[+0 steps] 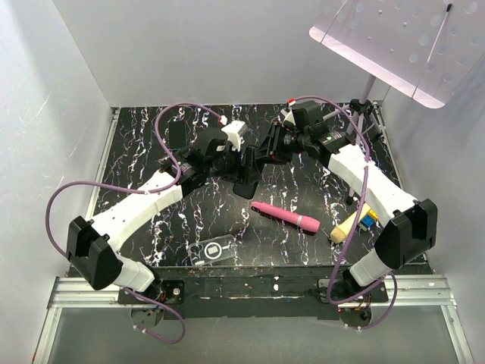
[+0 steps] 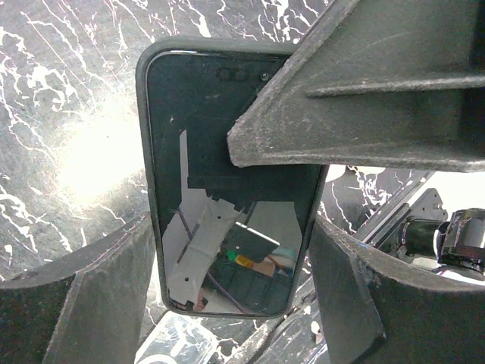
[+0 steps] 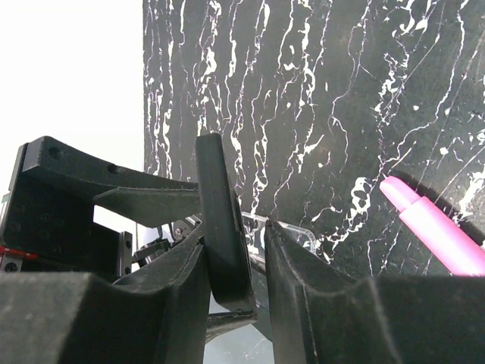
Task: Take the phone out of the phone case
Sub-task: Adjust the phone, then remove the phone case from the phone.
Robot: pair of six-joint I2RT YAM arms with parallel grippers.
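Both grippers [image 1: 241, 161] [image 1: 261, 155] on phone [image 2: 227, 189] edges, clear of table [image 1: 303, 250].

bright overhead lamp [image 1: 394, 42] – glare on marbled table [image 2: 91, 152] – near fingers [image 3: 98, 318] soft

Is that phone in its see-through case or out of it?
Out. The phone is held up between both tools, while the clear case lies apart on the table near its front edge.
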